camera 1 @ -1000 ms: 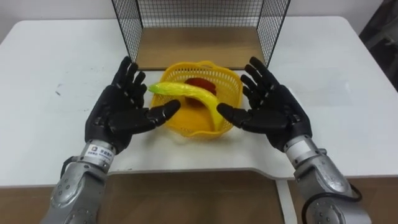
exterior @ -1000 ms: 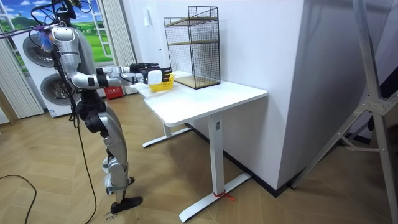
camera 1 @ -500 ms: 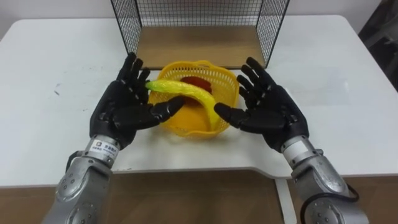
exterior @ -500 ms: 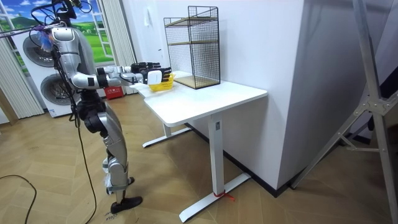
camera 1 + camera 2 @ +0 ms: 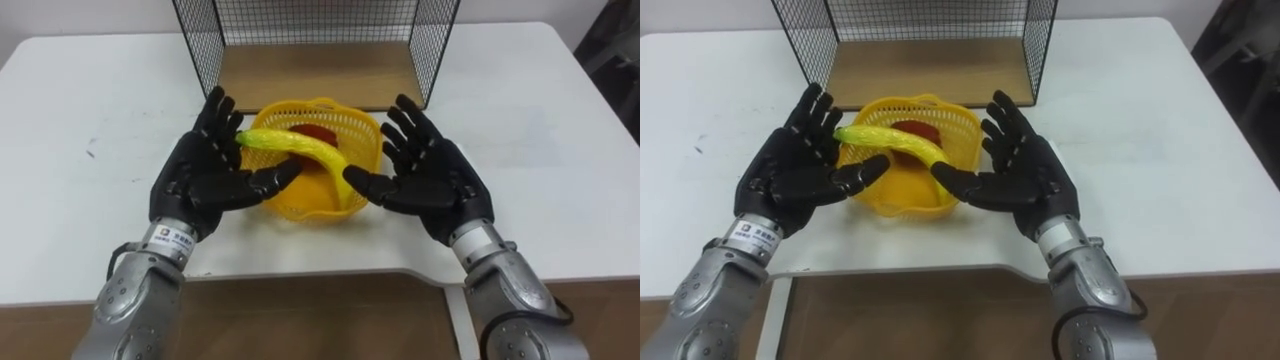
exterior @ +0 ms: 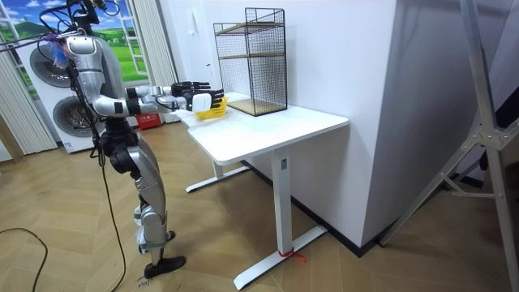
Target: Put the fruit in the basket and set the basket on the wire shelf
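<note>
The left hand (image 5: 205, 175) and right hand (image 5: 425, 175), fingers spread and palms turned inward, have barely moved over the last second and still flank the yellow basket (image 5: 300, 207) on the counter (image 5: 80, 120). The fruit is loaded, so lifting to the wire shelf (image 5: 200, 45) likely follows. The banana (image 5: 295, 147) lies across the basket above a red fruit (image 5: 318, 131), its greenish tip over the left rim and its other end dipping front-right.

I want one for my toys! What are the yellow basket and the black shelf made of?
Yellow basket: probably plastic, glossy, with a moulded lattice wall. Wire shelf: thin black grid, likely painted metal; its board looks like matte brown wood.
</note>
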### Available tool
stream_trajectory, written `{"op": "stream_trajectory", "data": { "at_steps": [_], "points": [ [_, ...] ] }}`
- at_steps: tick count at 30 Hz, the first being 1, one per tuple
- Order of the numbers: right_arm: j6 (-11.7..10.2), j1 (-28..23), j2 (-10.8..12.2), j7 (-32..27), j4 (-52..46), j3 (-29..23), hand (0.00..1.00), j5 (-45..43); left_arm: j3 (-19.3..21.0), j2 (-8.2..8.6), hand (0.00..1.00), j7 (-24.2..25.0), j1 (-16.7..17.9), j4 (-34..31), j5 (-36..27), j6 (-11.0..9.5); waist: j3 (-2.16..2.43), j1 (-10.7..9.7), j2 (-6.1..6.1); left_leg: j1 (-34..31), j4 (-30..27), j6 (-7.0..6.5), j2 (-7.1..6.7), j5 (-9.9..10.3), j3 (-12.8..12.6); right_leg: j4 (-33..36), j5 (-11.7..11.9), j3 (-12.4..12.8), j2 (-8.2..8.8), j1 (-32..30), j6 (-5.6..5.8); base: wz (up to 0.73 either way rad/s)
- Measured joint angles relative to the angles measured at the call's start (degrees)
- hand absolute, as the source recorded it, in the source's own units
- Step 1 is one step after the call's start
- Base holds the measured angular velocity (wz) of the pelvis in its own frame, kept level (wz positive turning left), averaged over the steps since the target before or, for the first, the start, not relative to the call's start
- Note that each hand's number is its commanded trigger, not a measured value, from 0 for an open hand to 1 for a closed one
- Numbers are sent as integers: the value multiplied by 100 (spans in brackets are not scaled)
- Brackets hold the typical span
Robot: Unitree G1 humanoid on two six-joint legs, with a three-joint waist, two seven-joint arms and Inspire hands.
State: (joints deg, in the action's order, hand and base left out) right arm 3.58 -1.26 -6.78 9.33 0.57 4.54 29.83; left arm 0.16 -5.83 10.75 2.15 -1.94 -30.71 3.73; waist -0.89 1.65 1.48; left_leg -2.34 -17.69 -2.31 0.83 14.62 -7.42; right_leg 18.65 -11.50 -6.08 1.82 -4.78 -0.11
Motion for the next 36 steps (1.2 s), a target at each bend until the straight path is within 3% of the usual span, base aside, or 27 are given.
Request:
{"op": "stream_trajectory", "data": {
  "at_steps": [4, 17, 21, 36],
  "points": [
    [-61, 8, 5, 1, 84, 0, 0, 3, -17, 0, 0, 0, -19, 88, 1, -14, 37, 0, 74, 6, 7, 0, 1, 0, 0, 5, 1, 0, -1, 0, -1, 0],
    [-123, 8, 3, 1, 99, 38, 0, 12, -29, -1, 0, -2, -19, 98, 1, -60, 13, -1, 66, 6, 21, 5, 3, -3, -2, 5, 1, 0, -3, -2, -1, 0],
    [-177, 8, 4, 0, 104, 40, 0, 23, -41, -3, 0, -7, -19, 148, 1, -150, -20, -3, 52, -3, 26, 5, 4, -2, -1, 5, 1, -1, -5, -9, -2, 0],
    [-346, 30, 99, -124, 306, 40, 0, 180, -36, 28, 0, -6, -23, 234, 82, -208, -18, -25, 44, 1, 4, 5, 1, -2, -8, 16, 1, -3, 5, -10, -1, 0]
  ]
}}
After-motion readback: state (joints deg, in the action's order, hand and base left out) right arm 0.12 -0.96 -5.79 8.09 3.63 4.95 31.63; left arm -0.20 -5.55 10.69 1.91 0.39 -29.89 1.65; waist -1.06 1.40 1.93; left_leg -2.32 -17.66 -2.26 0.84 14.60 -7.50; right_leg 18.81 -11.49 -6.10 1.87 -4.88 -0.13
